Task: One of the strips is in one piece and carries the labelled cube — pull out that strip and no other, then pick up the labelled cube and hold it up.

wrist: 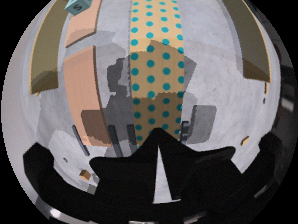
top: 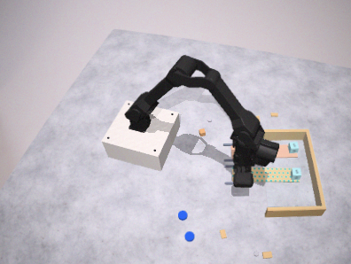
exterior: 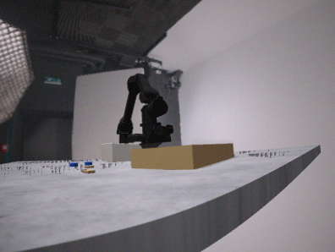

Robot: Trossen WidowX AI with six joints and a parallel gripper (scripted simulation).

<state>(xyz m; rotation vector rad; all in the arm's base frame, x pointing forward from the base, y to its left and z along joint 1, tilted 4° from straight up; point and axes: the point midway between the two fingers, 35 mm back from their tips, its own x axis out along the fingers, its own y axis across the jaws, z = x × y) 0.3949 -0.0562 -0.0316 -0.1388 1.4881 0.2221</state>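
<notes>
A teal-dotted strip (top: 275, 174) (wrist: 156, 63) lies inside the tan three-sided fence (top: 316, 177) (wrist: 47, 50) (exterior: 182, 156). It looks whole and carries a light-blue labelled cube (top: 296, 173) at its far end. Beside it lies a plain salmon strip (top: 284, 151) (wrist: 83, 30) with its own light-blue cube (top: 293, 147) (wrist: 80, 2). My gripper (top: 241, 188) (wrist: 157, 131) is shut and points down at the near end of the dotted strip, at the fence's open side. In the wrist view the strip runs under the fingertips. I cannot tell whether they touch it.
The arm's white base box (top: 142, 137) stands to the left. Two blue discs (top: 182, 215) (top: 190, 236) lie toward the front. Small tan blocks (top: 202, 132) (top: 223, 234) (top: 267, 254) are scattered about. Thin grey pegs (top: 227, 144) stand next to the gripper.
</notes>
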